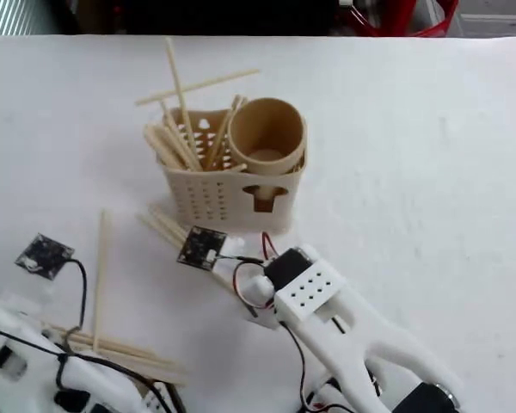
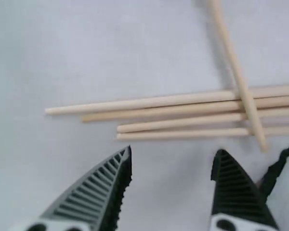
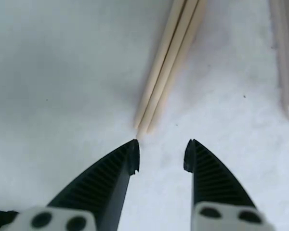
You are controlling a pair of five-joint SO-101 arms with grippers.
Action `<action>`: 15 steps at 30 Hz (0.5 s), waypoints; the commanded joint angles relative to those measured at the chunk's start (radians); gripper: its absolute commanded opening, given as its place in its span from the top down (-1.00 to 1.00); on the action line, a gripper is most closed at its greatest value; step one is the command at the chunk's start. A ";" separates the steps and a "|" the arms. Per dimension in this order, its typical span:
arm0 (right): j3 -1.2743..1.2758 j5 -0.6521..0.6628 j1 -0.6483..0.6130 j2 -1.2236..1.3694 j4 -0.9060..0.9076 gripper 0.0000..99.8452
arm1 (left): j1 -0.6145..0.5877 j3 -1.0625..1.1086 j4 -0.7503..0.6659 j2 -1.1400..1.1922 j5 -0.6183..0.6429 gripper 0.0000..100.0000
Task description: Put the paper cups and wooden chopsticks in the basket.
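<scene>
Bare table at the frame's right leaves passage, while the basket and its jutting chopsticks block the upper centre.

Spread gripper beside chopsticks

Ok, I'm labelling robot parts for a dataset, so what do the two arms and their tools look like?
Both arms are white plastic. The right arm carries a plate with a grid of holes, a black motor and red and black wires; the left arm trails black cables. The left tool and right tool have dark, pointed, ribbed fingers.
</scene>
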 commanded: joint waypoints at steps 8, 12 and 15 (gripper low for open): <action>-0.008 0.005 -0.007 -0.030 0.002 0.68 | -0.038 0.442 -0.269 -0.367 -1.300 0.46; -0.008 0.003 -0.007 -0.030 0.004 0.68 | 0.108 0.456 -0.265 -0.466 -1.019 0.47; -0.008 0.003 -0.007 -0.030 0.005 0.68 | 0.225 0.457 -0.265 -0.506 -0.862 0.46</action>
